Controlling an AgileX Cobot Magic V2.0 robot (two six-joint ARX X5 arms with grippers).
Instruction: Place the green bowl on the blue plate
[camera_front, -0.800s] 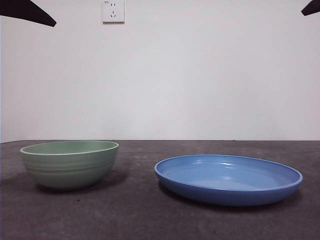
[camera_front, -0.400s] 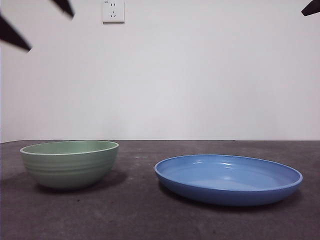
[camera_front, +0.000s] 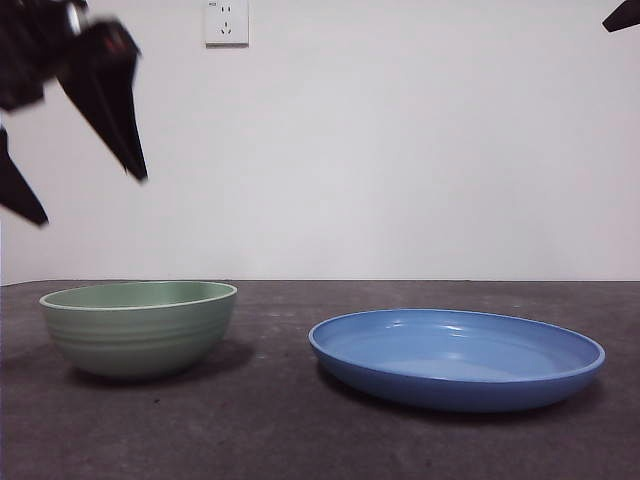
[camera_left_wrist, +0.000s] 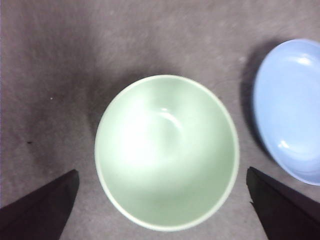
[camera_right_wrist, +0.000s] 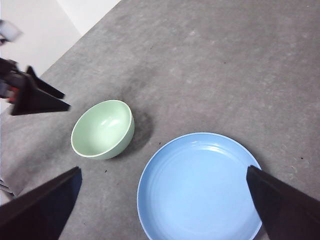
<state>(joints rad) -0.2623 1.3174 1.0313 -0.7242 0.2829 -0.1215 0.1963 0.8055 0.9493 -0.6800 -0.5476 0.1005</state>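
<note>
Your left gripper (camera_front: 75, 165) hangs wide open and empty above the green bowl (camera_front: 139, 328), which sits at the blue plate's (camera_front: 457, 358) nine o'clock; an off-centre descent could knock its rim.

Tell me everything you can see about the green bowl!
The green bowl is pale mint green, round and deep, with faint ridges around its outside and a lighter rim. It looks glazed and smooth, and it is empty. It stands upright on the dark grey table, apart from the blue plate. Nothing grips it; the left gripper hangs open above it.
</note>
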